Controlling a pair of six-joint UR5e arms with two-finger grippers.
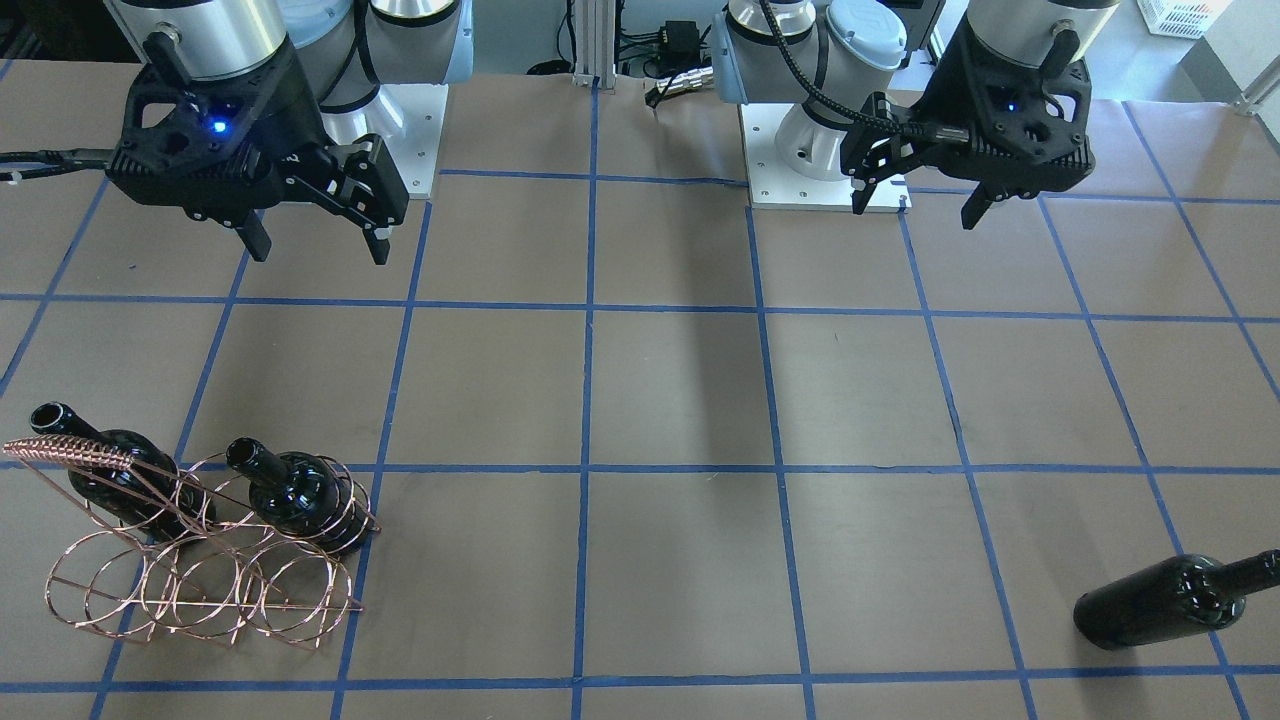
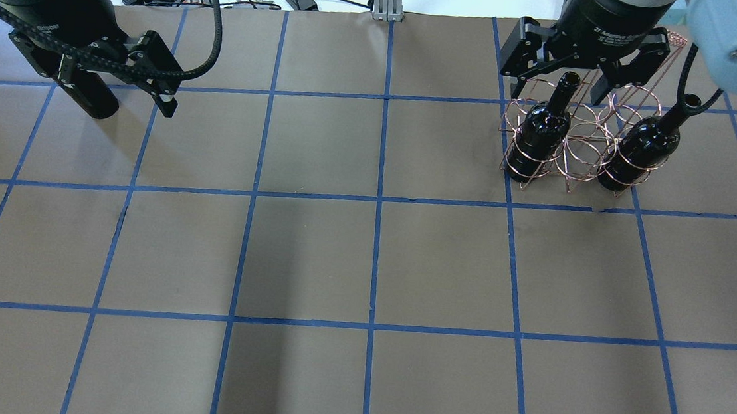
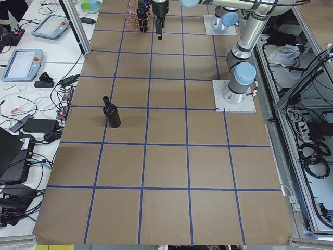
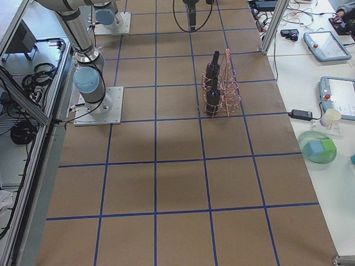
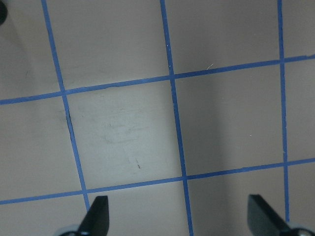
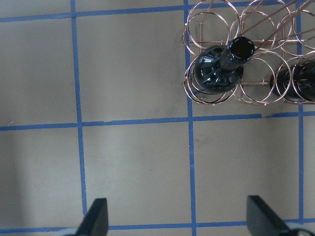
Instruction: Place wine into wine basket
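The copper wire wine basket (image 1: 70,452) stands on the table on my right side and holds two dark wine bottles (image 1: 300,495) (image 1: 120,480), necks up. It also shows in the overhead view (image 2: 582,129) and the right wrist view (image 6: 246,93). A third dark bottle (image 1: 1170,600) stands alone on my left side, as in the exterior left view (image 3: 111,113). My right gripper (image 1: 318,245) hangs open and empty above the table, short of the basket. My left gripper (image 1: 918,205) is open and empty, well away from the lone bottle.
The table (image 1: 680,400) is brown paper with a blue tape grid. The two arm bases (image 1: 820,160) stand at the robot's edge. Tablets and cables lie on side benches (image 3: 31,57) beyond the table.
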